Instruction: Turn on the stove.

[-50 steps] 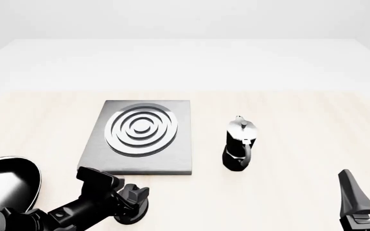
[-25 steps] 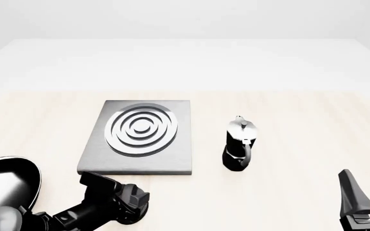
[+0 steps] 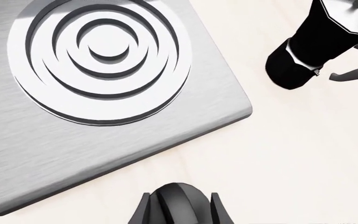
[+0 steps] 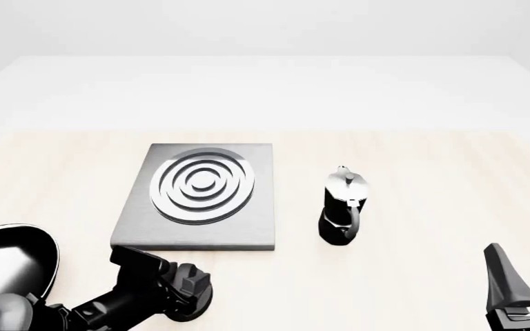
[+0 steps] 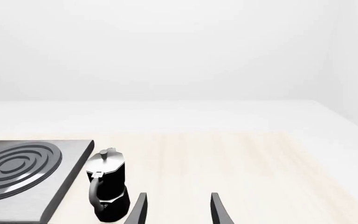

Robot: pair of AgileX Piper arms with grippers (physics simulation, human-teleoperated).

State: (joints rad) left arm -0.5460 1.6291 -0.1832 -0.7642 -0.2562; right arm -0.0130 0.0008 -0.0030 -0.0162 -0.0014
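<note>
The stove [image 4: 246,227] is a dark-grey metal slab with a silver ring burner [image 4: 202,186] at the table's middle left. Its black oval knob [image 4: 197,308] sits on the table just in front of the slab. My left gripper [image 4: 190,289] reaches down over the knob. In the left wrist view the knob [image 3: 179,205] fills the gap between the fingers [image 3: 140,212], which touch both its sides, with the stove slab [image 3: 73,149] beyond. My right gripper [image 4: 527,276] is open and empty at the front right; it also shows in the right wrist view [image 5: 177,210].
A black-and-silver moka pot [image 4: 344,207] stands just right of the stove; it also shows in both wrist views [image 3: 319,42] [image 5: 107,189]. A glossy black frying pan [image 4: 7,265] lies at the front left, beside my left arm.
My left wrist dropped a little toward the table's front edge, then came up slightly, staying on the knob. The right arm, stove and moka pot have not moved.
</note>
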